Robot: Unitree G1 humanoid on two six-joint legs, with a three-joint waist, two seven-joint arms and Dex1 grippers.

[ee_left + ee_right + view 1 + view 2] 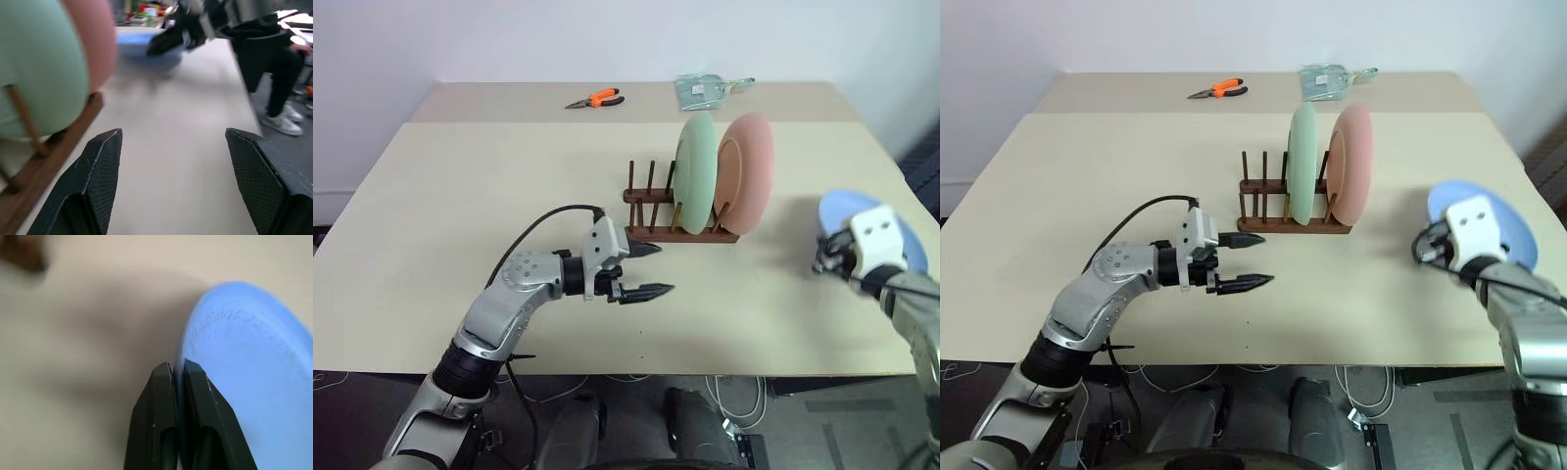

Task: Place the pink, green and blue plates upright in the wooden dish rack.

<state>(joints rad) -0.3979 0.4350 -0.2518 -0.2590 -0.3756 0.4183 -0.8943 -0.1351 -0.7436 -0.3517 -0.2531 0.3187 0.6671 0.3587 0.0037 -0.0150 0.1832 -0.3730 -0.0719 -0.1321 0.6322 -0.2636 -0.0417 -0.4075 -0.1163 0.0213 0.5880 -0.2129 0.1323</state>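
Near the beige table's (460, 196) right edge, the right gripper (177, 374) pinches the blue plate's (244, 362) rim, the left gripper (651, 269) idles open, so lifting it to the wooden dish rack's (651, 201) free pegs beside the green plate (697, 168) and pink plate (752, 166) likely comes next.

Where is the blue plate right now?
The blue plate is at the table's right side, right of the wooden rack, its rim pinched in the right hand.

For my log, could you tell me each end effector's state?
Left end effector: open, empty.
Right end effector: shut on the blue plate rim.
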